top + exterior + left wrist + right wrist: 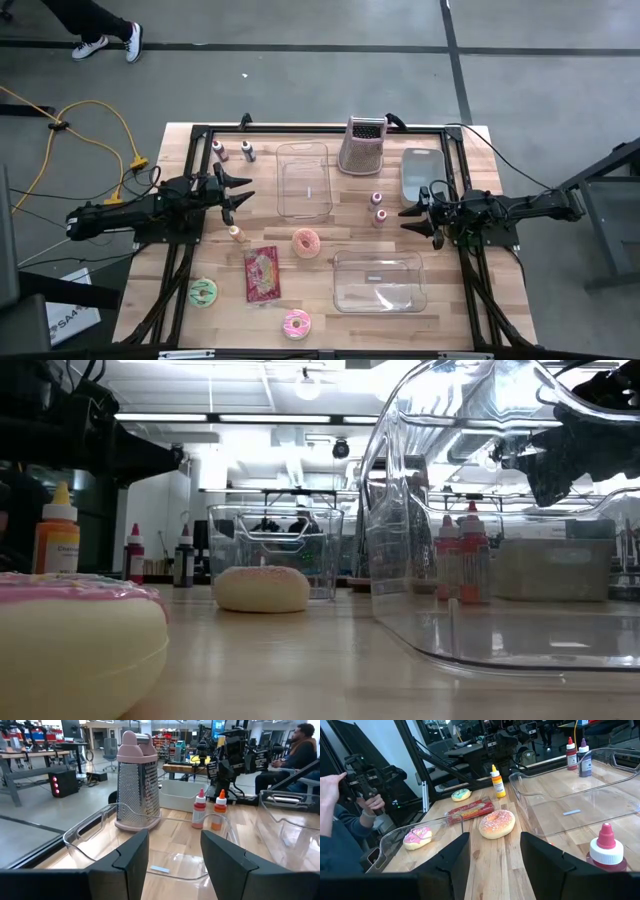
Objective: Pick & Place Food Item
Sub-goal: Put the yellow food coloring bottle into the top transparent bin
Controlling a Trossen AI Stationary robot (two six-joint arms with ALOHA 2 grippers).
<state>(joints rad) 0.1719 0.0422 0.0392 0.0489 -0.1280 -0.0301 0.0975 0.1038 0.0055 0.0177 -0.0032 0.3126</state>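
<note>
Food lies on the wooden table: an orange sprinkled donut [306, 243] [496, 824] at the middle, a red packaged snack [262, 273] [470, 810], a green donut [203, 291] and a pink donut [296, 323] [70, 630] near the front edge. Each rests flat on the tabletop. My left gripper [245, 190] [172, 865] hovers open at the left, pointing level at a clear bin [303, 180]. My right gripper [407, 220] [492, 862] hovers open at the right, pointing level toward the orange donut. Nothing is between either pair of fingers.
A second clear bin [379, 281] stands front right. A pink-topped metal grater [362, 145] and a grey tray [421, 170] stand at the back. Small bottles stand at the back left [219, 150], centre left [236, 234] and centre right [381, 215]. A person's hands [330, 785] show beyond the table.
</note>
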